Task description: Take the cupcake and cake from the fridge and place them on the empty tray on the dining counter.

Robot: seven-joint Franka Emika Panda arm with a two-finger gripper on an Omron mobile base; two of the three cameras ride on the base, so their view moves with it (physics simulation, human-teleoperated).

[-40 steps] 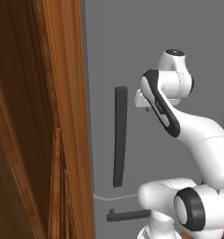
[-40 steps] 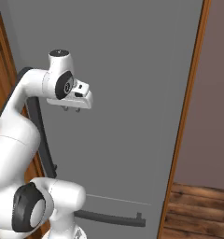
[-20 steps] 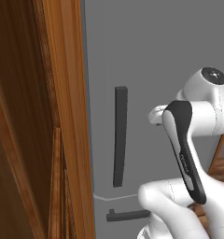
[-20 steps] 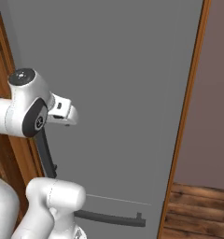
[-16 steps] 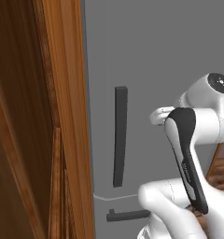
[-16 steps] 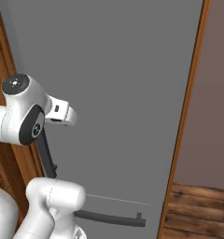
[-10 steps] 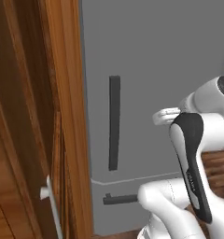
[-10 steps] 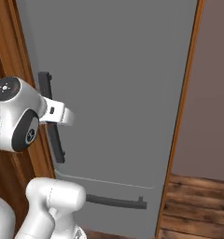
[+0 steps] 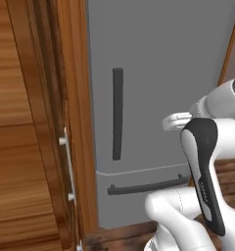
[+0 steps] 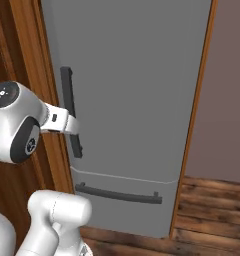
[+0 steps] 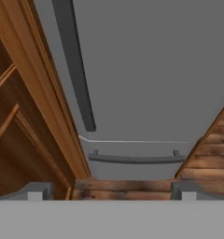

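Before the arm, fridge (image 10: 132,90) shut, unlabelled.

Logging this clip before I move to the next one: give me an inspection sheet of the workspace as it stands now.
Surface: wooden plank floor in front of the fridge; no counter seen.
Job's things: fridge shut, both doors closed; vertical bar handle on the upper door, horizontal bar handle on the lower drawer. Cupcake, cake and tray: nothing seen.
Clutter: nothing seen.
Grippers: gripper with jaws open, empty, apart from the fridge, aimed at the lower door and the floor.
Cables: nothing seen.
Surroundings: brown wooden cabinet left of the fridge, with a pale bar handle; plain wall on the right.
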